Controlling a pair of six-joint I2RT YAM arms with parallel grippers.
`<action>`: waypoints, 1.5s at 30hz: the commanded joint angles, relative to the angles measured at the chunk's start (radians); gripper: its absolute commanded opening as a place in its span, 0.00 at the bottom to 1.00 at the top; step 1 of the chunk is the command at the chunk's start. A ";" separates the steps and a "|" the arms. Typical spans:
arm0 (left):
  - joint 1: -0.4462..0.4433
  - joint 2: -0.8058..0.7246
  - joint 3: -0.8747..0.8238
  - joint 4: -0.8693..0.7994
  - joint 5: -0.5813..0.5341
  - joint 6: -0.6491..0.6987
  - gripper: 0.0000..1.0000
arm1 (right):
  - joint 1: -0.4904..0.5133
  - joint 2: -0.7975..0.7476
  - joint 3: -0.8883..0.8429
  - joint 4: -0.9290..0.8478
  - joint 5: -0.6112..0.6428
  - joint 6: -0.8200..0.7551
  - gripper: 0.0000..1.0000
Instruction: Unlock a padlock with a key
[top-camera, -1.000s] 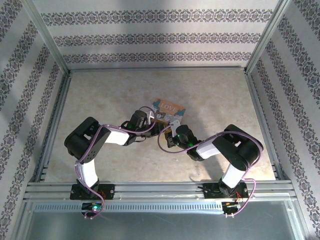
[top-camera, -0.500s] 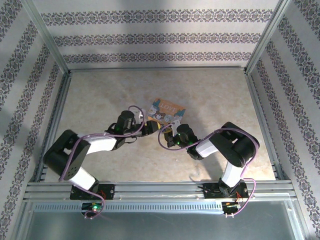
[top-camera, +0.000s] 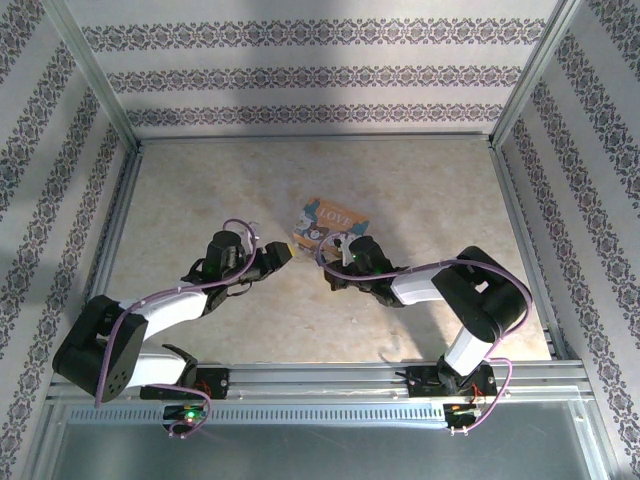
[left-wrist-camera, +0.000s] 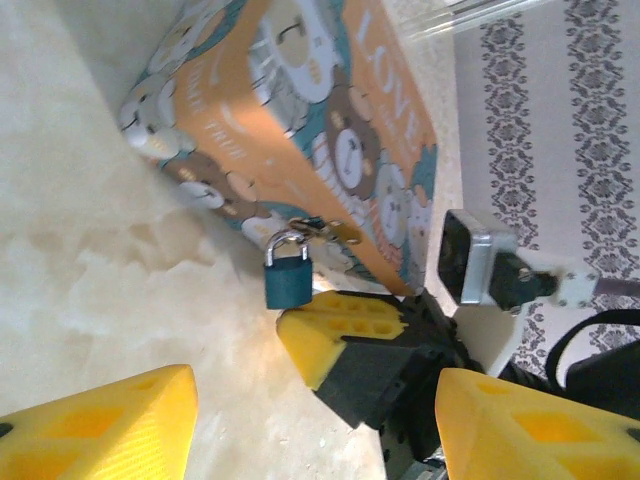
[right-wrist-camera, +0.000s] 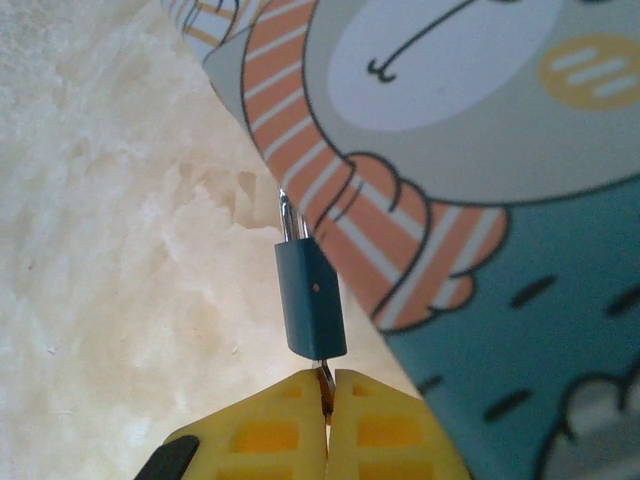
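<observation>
Shows the right end effector (right-wrist-camera: 325, 405) at the bottom centre of the right wrist view, yellow pads pressed together on a thin sliver of key (right-wrist-camera: 323, 377), apparently seated in the underside of the padlock (right-wrist-camera: 311, 300). Places that padlock, teal body and silver shackle, mid-frame, hooked through a small latch (left-wrist-camera: 325, 230) on the side of the "LOVE" picture box (right-wrist-camera: 470, 150), just above the pale desk (right-wrist-camera: 100, 220). Shows the left end effector (top-camera: 284, 254) left of centre in the top view, spread and empty, its yellow fingers (left-wrist-camera: 100, 425) in the bottom corners of the left wrist view, short of the padlock.

Looks like the turning step. Twist the key about its own axis, without tugging down or sideways, to avoid swinging the loosely hung padlock. Consider closing the spread end effector gently on the teal body first, clear of the shackle.
</observation>
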 joint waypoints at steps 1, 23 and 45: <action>0.010 -0.035 0.000 -0.047 -0.025 -0.055 0.64 | -0.002 -0.027 0.025 -0.065 -0.083 0.085 0.00; -0.002 0.054 -0.035 0.169 0.007 -0.201 0.64 | -0.002 -0.084 0.024 -0.017 -0.124 0.410 0.00; -0.120 0.499 -0.009 0.763 -0.033 -0.472 0.50 | 0.001 -0.079 0.021 0.009 -0.127 0.455 0.00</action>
